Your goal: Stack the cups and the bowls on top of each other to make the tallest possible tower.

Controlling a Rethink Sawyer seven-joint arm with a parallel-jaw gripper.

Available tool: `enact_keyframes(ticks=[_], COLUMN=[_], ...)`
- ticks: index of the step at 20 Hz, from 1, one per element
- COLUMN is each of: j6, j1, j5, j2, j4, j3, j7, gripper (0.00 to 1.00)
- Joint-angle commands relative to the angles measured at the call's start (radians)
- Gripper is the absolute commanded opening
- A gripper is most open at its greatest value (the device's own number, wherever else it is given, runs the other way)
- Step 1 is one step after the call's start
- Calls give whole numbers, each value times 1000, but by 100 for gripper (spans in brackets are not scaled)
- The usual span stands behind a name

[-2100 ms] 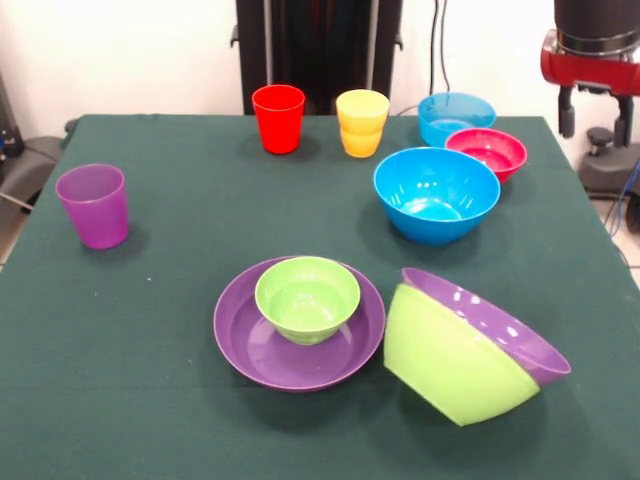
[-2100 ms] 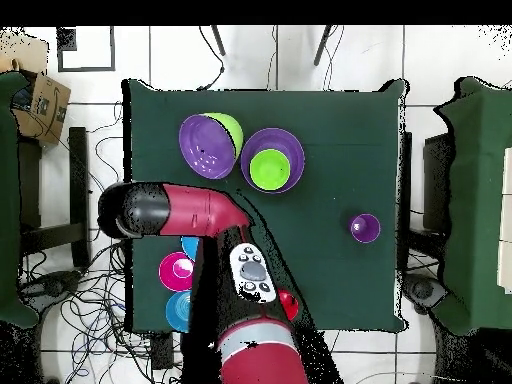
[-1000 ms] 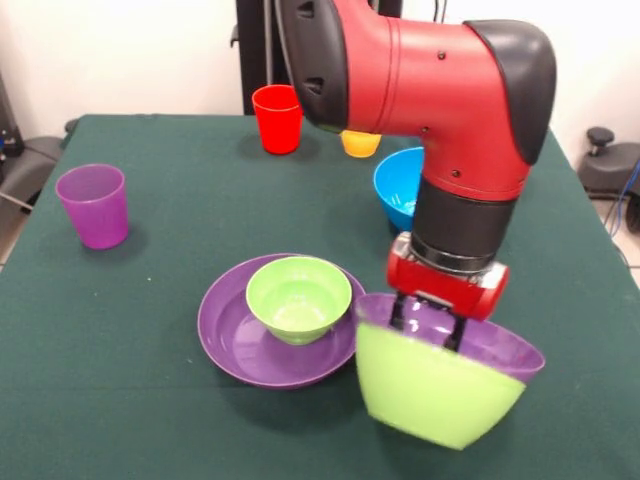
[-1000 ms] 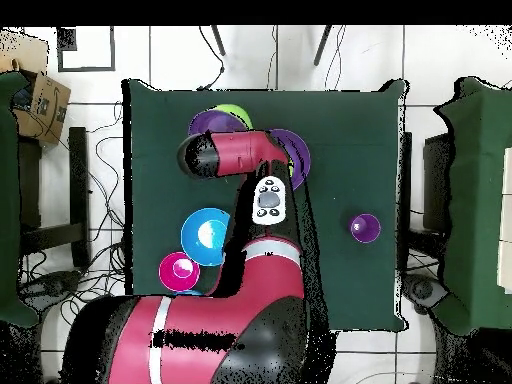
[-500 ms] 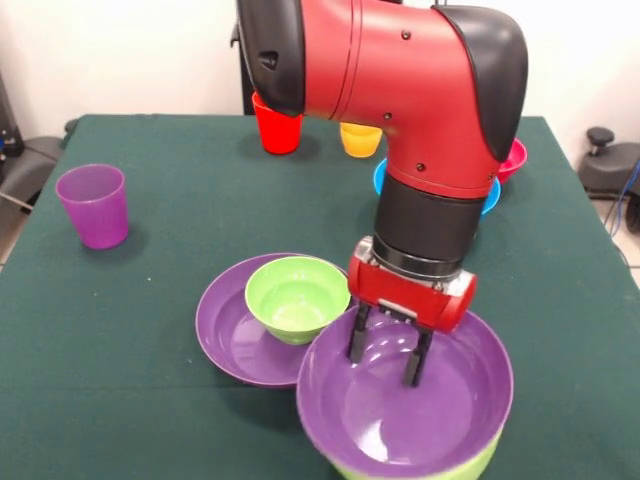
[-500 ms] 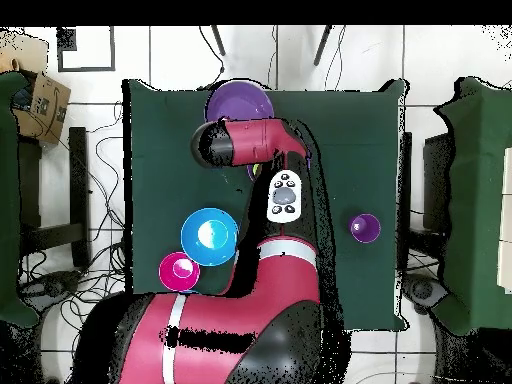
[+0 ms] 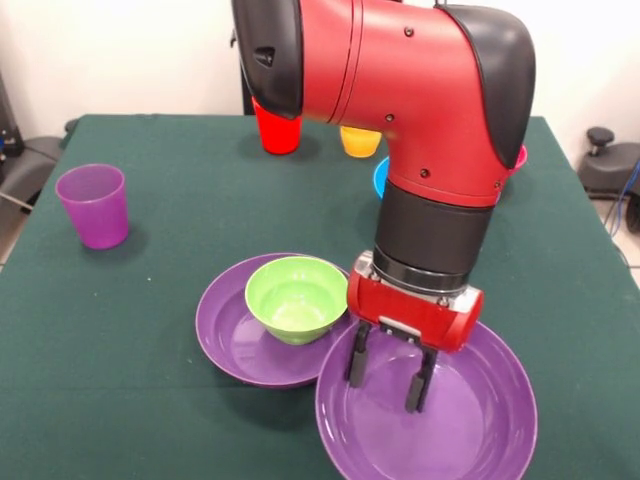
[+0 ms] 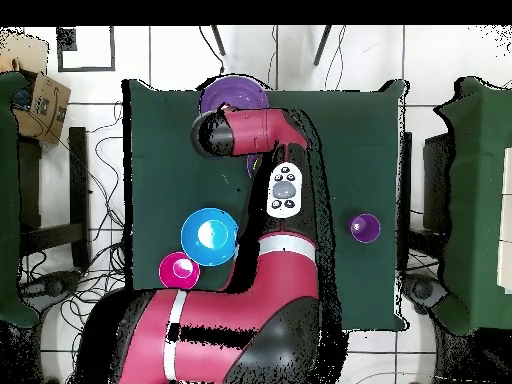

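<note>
My gripper (image 7: 388, 378) hangs open, both fingers pointing down inside a large purple bowl (image 7: 470, 420) that sits mouth up at the table's near edge. The fingers hold nothing. To its left a second large purple bowl (image 7: 228, 340) carries a small green bowl (image 7: 297, 297); no taller tower shows. A purple cup (image 7: 93, 205) stands alone at the left. The arm partly hides the red cup (image 7: 272, 132) and the yellow cup (image 7: 355, 143). In the overhead view the arm covers the gripper, and the purple bowl (image 8: 232, 97), blue bowl (image 8: 208, 236) and purple cup (image 8: 364, 227) show.
Slivers of the blue bowl (image 7: 379, 178) and a small red bowl (image 7: 520, 157) peek out behind the arm. The red bowl (image 8: 180, 270) lies beside the blue one in the overhead view. The near purple bowl overhangs the picture's bottom edge.
The arm swung in from the side. The tilted purple bowl went from lying on its side to mouth up, and slid toward the near edge. The gripper now hangs inside it.
</note>
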Motion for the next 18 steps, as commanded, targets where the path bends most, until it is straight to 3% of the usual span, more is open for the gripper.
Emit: enact_keyframes(ticks=[1,14,18], j6=[81,107,100], j1=[16,33,50], j5=[-64,-42,-34], j2=[51,73,129], j4=[-48,-90,-164], j3=[56,55,54], j7=[-119,-94,-65], gripper=[100,100,100])
